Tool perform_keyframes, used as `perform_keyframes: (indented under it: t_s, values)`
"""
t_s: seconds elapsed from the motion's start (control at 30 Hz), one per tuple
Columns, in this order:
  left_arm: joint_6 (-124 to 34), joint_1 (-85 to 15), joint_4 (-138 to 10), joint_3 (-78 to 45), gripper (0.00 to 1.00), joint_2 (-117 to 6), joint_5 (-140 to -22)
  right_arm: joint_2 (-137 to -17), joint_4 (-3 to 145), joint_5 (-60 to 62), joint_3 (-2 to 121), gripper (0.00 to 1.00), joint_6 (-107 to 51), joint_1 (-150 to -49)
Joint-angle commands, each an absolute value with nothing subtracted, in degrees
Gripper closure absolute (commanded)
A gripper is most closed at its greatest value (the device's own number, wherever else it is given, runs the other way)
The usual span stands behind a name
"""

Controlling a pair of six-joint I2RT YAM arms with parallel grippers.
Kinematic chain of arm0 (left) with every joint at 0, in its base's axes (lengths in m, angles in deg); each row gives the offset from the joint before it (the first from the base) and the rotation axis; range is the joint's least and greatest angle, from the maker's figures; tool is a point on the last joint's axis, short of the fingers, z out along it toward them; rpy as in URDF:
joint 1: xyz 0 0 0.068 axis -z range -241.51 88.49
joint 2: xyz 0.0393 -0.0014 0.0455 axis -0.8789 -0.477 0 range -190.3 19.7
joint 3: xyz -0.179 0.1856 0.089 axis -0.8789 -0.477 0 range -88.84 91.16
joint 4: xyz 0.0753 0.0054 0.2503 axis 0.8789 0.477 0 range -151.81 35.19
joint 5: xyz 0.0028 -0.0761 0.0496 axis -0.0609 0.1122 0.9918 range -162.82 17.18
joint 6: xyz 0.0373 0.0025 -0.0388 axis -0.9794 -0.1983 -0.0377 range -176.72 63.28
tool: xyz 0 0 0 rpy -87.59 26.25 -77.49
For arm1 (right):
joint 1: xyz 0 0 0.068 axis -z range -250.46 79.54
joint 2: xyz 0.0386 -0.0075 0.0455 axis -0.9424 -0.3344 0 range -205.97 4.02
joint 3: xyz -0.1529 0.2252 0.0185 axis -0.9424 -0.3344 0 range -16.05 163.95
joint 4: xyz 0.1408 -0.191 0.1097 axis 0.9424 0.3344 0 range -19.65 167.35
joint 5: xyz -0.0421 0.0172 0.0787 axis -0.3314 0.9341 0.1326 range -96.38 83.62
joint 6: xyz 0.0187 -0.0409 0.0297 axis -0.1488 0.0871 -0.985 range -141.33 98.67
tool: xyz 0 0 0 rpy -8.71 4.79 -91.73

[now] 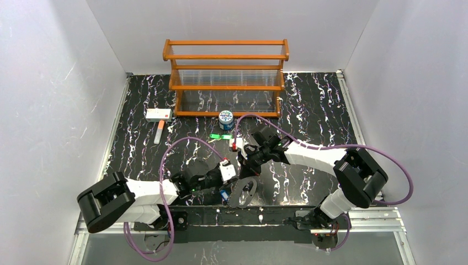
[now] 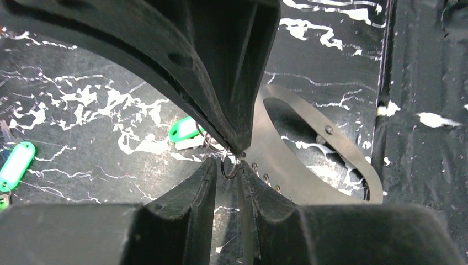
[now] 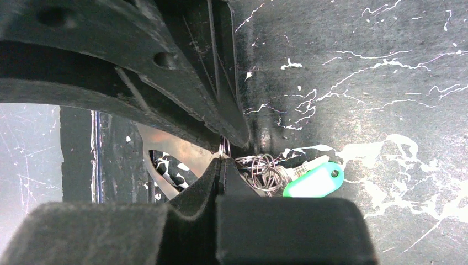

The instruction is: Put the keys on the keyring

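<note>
— How much room is there to move?

— The table (image 1: pixel 320 110) lies bare on my right side and at the far left, with white walls closing both flanks. Along the far edge stands a wooden rack (image 1: pixel 226 57), with a round can (image 1: pixel 225 117) just in front of it and a white box (image 1: pixel 159 114) off to the left. I work close to the near edge, between my own two bases, and there it is tight.

— Where is the keyring?

— The keyring (image 2: pixel 281 160) lies flat on the table, just beside that near edge. My left pincer (image 2: pixel 232 157) sits at its rim, tips almost together, around but not yet gripping a small wire ring (image 2: pixel 229 168). A green key (image 2: pixel 185 128) lies just behind the tips. A second green key (image 2: pixel 16 163) lies well apart on open table.

— And the other side?

— My right pincer (image 3: pixel 223 156) is fully closed, near the keyring's end. A sliver of wire shows at its tips, but I cannot tell whether it is gripped. A tangle of wire rings (image 3: pixel 262 171) lies just beside it.
</note>
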State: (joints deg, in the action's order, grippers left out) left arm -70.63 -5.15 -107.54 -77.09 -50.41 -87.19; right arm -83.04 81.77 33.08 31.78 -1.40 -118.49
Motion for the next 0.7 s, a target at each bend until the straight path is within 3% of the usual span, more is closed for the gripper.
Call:
perform_keyframes:
  t_s: [0.0, 0.67]
  values:
    - [-71.79, -5.19, -109.45, -76.67, 0.8, -47.28, -87.36, -81.4, 80.19, 34.25, 31.23, 0.99, -1.02, -118.8]
    - [-73.24, -5.2, -108.75, -76.43, 0.84, -49.65, -87.68, -81.32, 80.28, 34.81, 31.58, 0.99, -0.76, -118.72]
